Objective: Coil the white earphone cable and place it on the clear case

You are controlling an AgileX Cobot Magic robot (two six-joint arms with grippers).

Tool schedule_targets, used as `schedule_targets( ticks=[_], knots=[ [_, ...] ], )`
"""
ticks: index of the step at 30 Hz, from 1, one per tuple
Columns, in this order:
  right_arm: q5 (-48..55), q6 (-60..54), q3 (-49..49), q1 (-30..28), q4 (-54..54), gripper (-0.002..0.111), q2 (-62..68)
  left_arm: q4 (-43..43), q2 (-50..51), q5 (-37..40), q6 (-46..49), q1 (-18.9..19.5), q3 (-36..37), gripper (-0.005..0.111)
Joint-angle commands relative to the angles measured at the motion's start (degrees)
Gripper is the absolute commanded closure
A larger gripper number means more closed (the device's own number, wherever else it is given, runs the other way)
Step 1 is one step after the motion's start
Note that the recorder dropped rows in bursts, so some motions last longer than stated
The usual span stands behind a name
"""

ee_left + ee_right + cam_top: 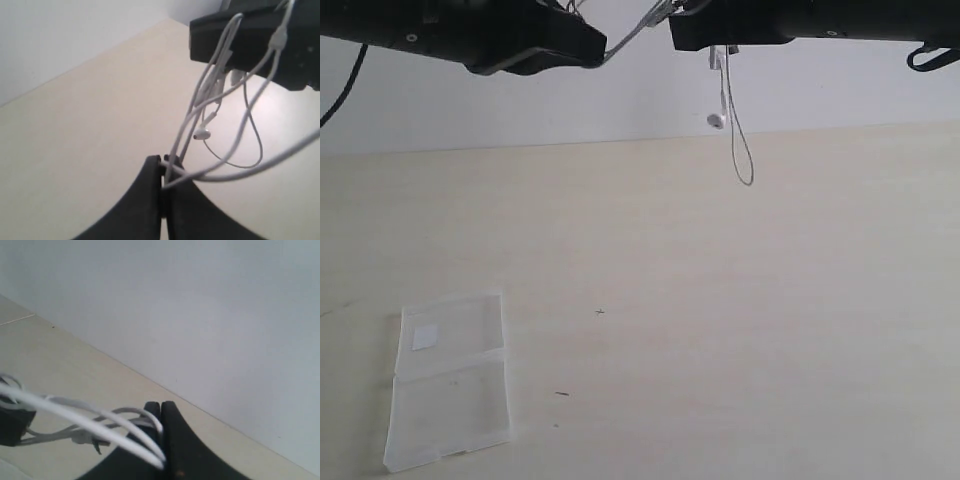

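The white earphone cable (735, 130) hangs high over the table, stretched between my two grippers at the top of the exterior view. An earbud (717, 120) and a loop dangle below the right one. My left gripper (598, 47) is shut on several strands of the cable (200, 107), which run out from between its fingertips (163, 161). My right gripper (676, 32) is also shut on the cable (107, 421), pinched at its tips (161, 406). The clear case (450, 378) lies open and flat at the table's front left, far below both grippers, with a white sticker (425, 337) on its far panel.
The pale table (720, 320) meets a white wall (520, 110) behind. Small dark specks (562, 394) mark the surface near the case. A black cable (345, 85) hangs at far left.
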Motion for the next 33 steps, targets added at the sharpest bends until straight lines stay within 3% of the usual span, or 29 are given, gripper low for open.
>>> schedule_targets(
  ticks=[1,17,18,20,21,23,27,30,33],
  knots=[
    [-1.5,0.1,-0.9,-0.6,0.7,0.108,-1.8,2.6,3.0,0.8,-1.1,0.0,2.3,0.107],
    [4.3,0.7,-0.9,-0.6,-3.6,0.108,-1.9,-2.8,14.2,-0.7,-0.8,0.0,3.3,0.106],
    [4.3,0.8,-0.9,-0.6,-3.6,0.108,-1.8,-2.8,14.2,-0.6,-0.8,0.0,3.3,0.104],
    [3.6,0.8,-0.9,-0.6,-3.6,0.108,-1.8,-2.8,14.2,0.6,-0.8,0.0,3.3,0.088],
    [2.8,0.8,-0.9,-0.6,-3.6,0.108,-1.8,-2.6,14.2,2.5,-0.8,0.0,3.3,0.071],
    [2.2,0.8,-0.9,-0.6,-3.6,0.108,-1.8,-2.6,14.2,4.3,-1.4,0.0,3.3,0.049],
    [1.2,0.8,-0.9,-0.6,-3.6,0.108,-1.8,-3.7,14.1,6.5,-2.2,0.0,3.3,0.045],
    [1.1,0.8,-0.9,-0.6,-3.8,0.108,-1.6,-6.9,11.8,12.7,-2.0,0.0,2.3,0.045],
    [1.1,0.8,-0.8,-0.6,-4.0,0.108,-1.2,-4.6,8.5,10.5,-1.8,0.2,1.6,0.045]
  ],
)
